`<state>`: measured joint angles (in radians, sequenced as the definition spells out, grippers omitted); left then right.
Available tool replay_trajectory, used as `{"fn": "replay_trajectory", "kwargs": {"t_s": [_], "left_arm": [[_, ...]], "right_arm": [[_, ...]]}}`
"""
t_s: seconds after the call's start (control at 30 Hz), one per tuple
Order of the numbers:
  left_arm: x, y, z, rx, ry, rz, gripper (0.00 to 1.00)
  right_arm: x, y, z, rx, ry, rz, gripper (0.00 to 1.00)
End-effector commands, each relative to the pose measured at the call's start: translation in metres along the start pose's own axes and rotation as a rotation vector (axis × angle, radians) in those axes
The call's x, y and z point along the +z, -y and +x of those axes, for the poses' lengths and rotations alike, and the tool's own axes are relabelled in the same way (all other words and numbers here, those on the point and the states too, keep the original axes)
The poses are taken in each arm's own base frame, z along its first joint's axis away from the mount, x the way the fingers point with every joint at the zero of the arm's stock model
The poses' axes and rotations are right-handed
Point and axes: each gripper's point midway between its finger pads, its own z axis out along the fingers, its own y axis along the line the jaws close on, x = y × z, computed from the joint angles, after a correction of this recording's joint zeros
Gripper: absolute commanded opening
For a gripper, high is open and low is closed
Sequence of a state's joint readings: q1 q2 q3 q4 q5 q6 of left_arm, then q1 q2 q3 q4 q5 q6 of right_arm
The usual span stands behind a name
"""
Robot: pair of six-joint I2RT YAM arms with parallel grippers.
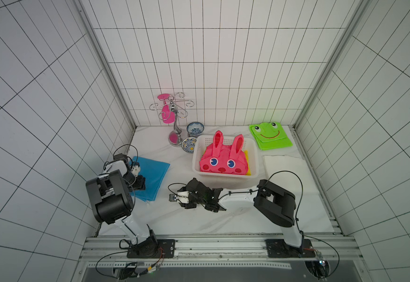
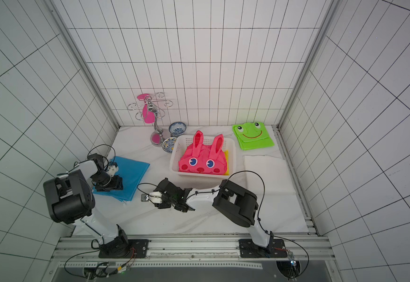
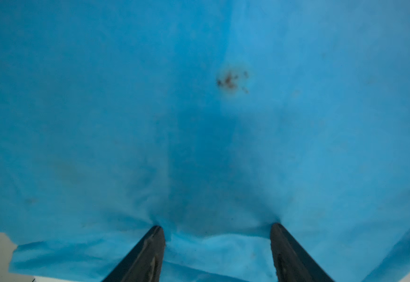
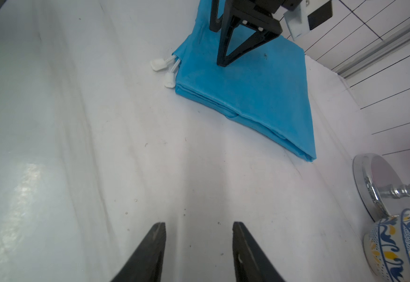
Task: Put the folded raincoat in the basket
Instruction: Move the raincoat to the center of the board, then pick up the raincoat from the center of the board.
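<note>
Left wrist view: left pincer [image 3: 217, 225] apart, tips pressing soft, blue folded raincoat [image 3: 125, 97]; right wrist view: right pincer [image 4: 199, 223] apart above glossy desk [image 4: 77, 146].

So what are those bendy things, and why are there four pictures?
They are two robot arms, a left arm and a right arm, and each ends in a pincer. Two pictures look down from above, side by side like two eyes. The other two come from small cameras on the arms' wrists.

On the white table lie a blue raincoat, a green frog raincoat, a white cloth, a blue bowl, a yellow-and-blue bowl and a metal stand. A pink bunny raincoat sits in the basket.

The left pincer is open, with its tips pressing on the blue raincoat. The right pincer is open over bare table and holds nothing.
</note>
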<state>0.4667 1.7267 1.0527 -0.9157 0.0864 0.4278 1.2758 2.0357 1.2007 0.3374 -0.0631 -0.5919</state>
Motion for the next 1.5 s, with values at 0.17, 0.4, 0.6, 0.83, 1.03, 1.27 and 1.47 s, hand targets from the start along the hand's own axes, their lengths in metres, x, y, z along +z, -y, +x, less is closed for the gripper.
{"fn": "replay_trajectory", "kwargs": {"t_s": [0.17,0.4,0.6,0.83,1.03,1.27,1.47], "left_arm": [[0.005,0.065,0.07,0.172,-0.189,0.231,0.68],[0.002,0.098,0.109,0.307,-0.314,0.324,0.65],[-0.027,0.122,0.114,0.375,-0.3,0.414,0.66],[-0.058,0.123,0.108,0.398,-0.277,0.422,0.67],[-0.077,0.112,0.103,0.438,-0.205,0.355,0.69],[-0.076,0.112,0.1,0.601,-0.091,0.337,0.76],[-0.073,0.129,0.1,0.777,0.031,0.392,0.84]], "right_arm": [[0.002,0.008,-0.01,0.092,0.13,0.068,0.54],[-0.005,-0.041,0.012,-0.114,0.13,-0.121,0.68],[0.002,-0.056,0.04,-0.214,0.041,-0.212,0.69],[0.015,-0.062,0.063,-0.319,-0.075,-0.298,0.65],[0.024,-0.066,0.073,-0.272,-0.121,-0.37,0.37],[0.022,-0.058,0.067,-0.07,-0.096,-0.406,0.0],[0.009,-0.032,0.024,0.17,0.11,-0.315,0.0]]}}
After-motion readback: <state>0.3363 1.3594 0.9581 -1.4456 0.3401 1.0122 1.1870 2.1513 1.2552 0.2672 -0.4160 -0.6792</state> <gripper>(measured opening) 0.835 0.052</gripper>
